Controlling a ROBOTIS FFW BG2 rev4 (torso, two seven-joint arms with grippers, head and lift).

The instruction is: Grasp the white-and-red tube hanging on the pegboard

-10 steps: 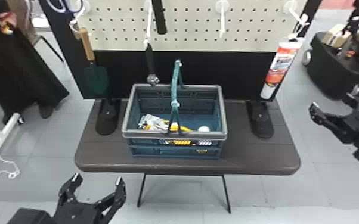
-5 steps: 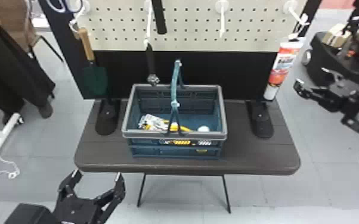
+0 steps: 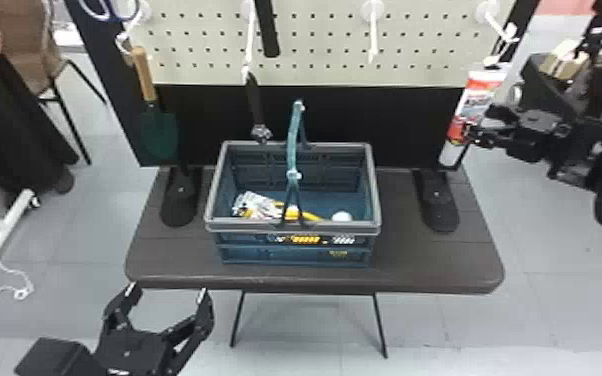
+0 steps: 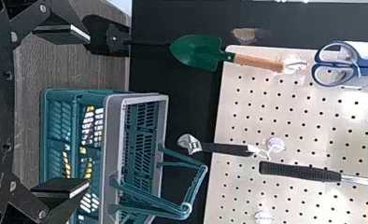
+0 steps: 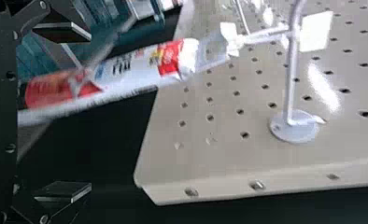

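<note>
My right gripper point(image 5: 89, 113), wide open and empty, faces the white-and-red tube point(image 3: 474, 102), which hangs at two o'clock from the basket point(image 3: 337, 229). I should centre the tube's body between both fingers before closing gently.

Bright light overall — hard white glare on the pegboard point(image 5: 219, 161) — pale sheen on the floor point(image 3: 560, 300)

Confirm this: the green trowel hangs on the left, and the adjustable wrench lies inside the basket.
Not quite: the left wrist view shows the adjustable wrench hanging from the pegboard, not lying inside the basket. The green trowel does hang on the left.
</note>
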